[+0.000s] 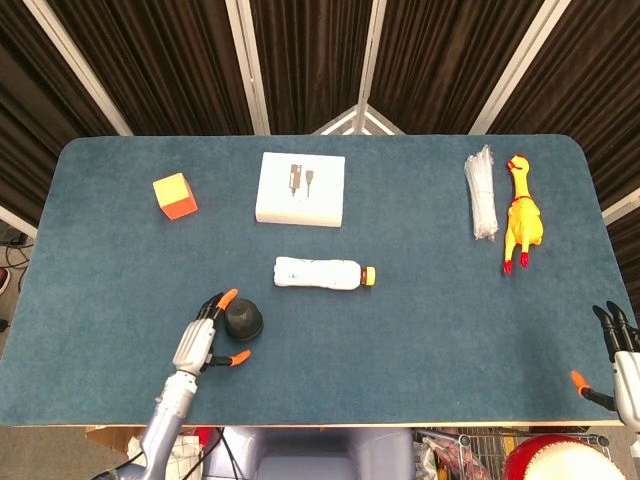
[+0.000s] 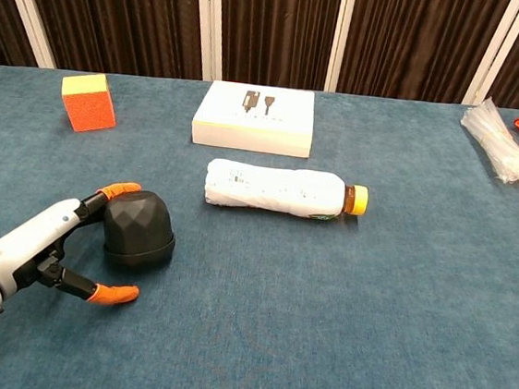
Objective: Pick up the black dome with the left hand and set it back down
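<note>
The black dome (image 1: 243, 319) (image 2: 138, 228) sits near the table's front left and is tipped slightly, its rim no longer flat. My left hand (image 1: 200, 340) (image 2: 54, 247) lies against its left side. The fingers (image 2: 116, 189) reach round the dome's far side and touch it. The thumb's orange tip (image 2: 114, 295) stays apart from the dome on the near side, so nothing is pinched. At the table's front right corner my right hand (image 1: 618, 355) hovers with fingers spread and holds nothing; the chest view does not show it.
A plastic bottle (image 1: 323, 273) lies just beyond the dome to its right. Further back are a white box (image 1: 300, 189) and an orange cube (image 1: 175, 195). At the far right lie a yellow rubber chicken (image 1: 521, 214) and a clear packet (image 1: 481, 192).
</note>
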Motion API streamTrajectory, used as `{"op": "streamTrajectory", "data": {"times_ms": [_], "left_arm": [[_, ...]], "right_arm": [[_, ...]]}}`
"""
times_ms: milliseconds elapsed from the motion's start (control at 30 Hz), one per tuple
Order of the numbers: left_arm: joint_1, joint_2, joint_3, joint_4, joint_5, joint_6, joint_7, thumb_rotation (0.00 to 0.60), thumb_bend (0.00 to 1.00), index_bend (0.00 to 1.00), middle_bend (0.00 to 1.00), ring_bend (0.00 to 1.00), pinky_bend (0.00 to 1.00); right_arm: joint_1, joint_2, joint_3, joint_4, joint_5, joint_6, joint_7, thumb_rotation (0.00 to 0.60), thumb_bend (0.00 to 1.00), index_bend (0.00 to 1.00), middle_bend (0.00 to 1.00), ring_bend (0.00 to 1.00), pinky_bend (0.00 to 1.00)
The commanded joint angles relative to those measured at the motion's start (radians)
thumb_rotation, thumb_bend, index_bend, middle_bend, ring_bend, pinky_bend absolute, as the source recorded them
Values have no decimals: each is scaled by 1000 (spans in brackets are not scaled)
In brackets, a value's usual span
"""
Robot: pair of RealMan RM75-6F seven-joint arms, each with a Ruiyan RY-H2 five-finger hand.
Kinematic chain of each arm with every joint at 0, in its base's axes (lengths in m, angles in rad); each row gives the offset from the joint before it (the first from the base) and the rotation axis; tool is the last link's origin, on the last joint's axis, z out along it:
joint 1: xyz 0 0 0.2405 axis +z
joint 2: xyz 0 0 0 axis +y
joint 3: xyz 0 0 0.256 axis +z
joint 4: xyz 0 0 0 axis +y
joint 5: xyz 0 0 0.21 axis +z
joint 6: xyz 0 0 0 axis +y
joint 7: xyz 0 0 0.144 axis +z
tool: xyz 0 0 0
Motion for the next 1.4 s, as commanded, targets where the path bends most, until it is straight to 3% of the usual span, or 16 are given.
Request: {"op": "streamTrajectory", "data": {"times_ms": [33, 567, 667, 1133, 1200, 1400], "left_arm": [[-2, -4, -2, 3, -3, -3, 0, 600, 69, 77, 233, 0, 0], [8, 1, 13, 0, 67, 97, -56, 600, 69, 90, 236, 0, 0], [7, 1, 9, 6, 56, 91, -48, 600, 69, 91, 234, 0, 0], [-7, -3, 14, 21, 11, 14, -19, 600, 68, 91, 200, 0, 0], [-10, -4, 21, 24, 20, 13, -23, 600, 68, 91, 204, 0, 0], [-11, -13, 26, 35, 37, 28, -56, 600, 126, 99, 272, 0, 0]], "right_arm": [[-1, 2, -1, -3, 0, 1, -2, 600, 264, 0, 0, 193, 188], [-10, 9, -13, -40, -7, 3, -26, 600, 264, 0, 0, 193, 188], [27, -13, 18, 14, 42, -49, -4, 600, 264, 0, 0, 194, 188], [42, -19, 29, 39, 60, -69, 14, 600, 264, 0, 0, 193, 188], [13, -20, 4, 25, 34, -36, 8, 600, 265, 0, 0, 193, 188], [13, -23, 6, 26, 30, -30, 6, 600, 265, 0, 0, 193, 188]]}}
